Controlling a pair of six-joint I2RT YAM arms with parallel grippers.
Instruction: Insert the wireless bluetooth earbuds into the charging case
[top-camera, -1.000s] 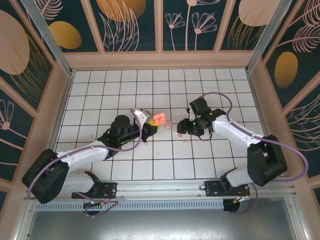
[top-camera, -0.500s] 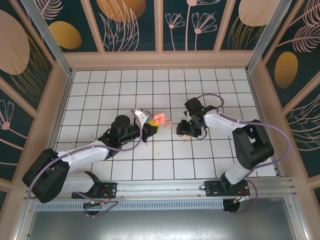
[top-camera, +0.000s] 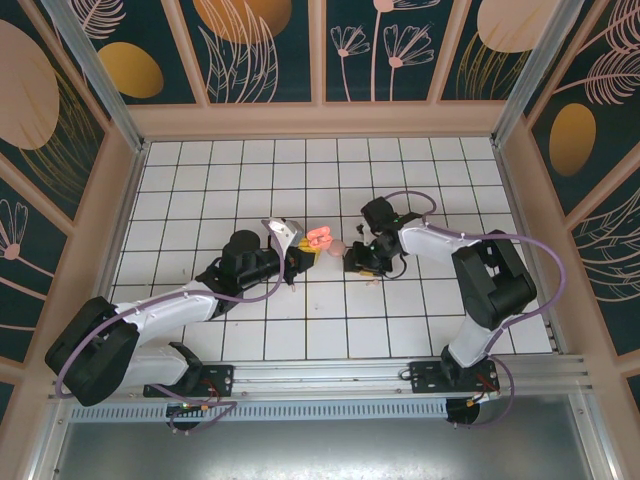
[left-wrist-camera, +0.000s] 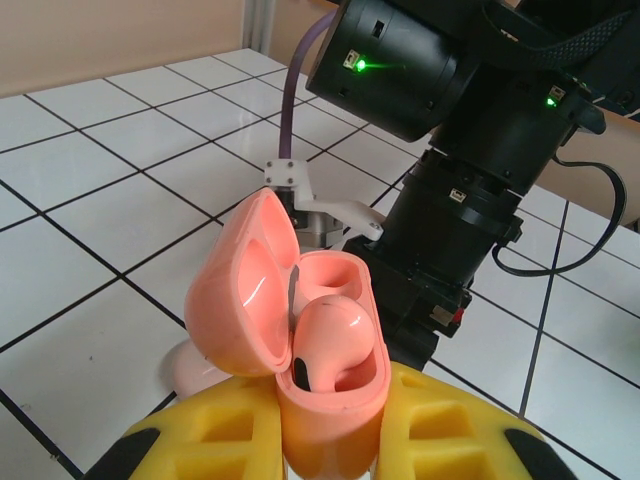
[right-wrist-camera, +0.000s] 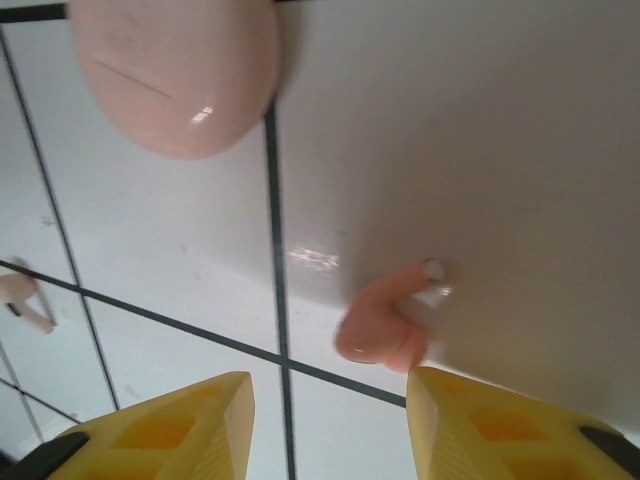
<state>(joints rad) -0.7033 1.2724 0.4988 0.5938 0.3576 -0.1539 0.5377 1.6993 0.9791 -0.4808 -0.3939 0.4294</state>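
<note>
Three loose earbuds (right-wrist-camera: 383, 332), one case (left-wrist-camera: 335, 400)

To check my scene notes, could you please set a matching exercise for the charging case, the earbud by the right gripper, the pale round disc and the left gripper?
Things:
1. charging case
2. earbud
3. pale round disc
4. left gripper

States:
a. shut on the case
b. lid hinged open
c. lies on the tile between the parted fingers of the right gripper
d. sits over a grout line

Pairs: 1-b, 2-c, 3-d, 4-a.
</note>
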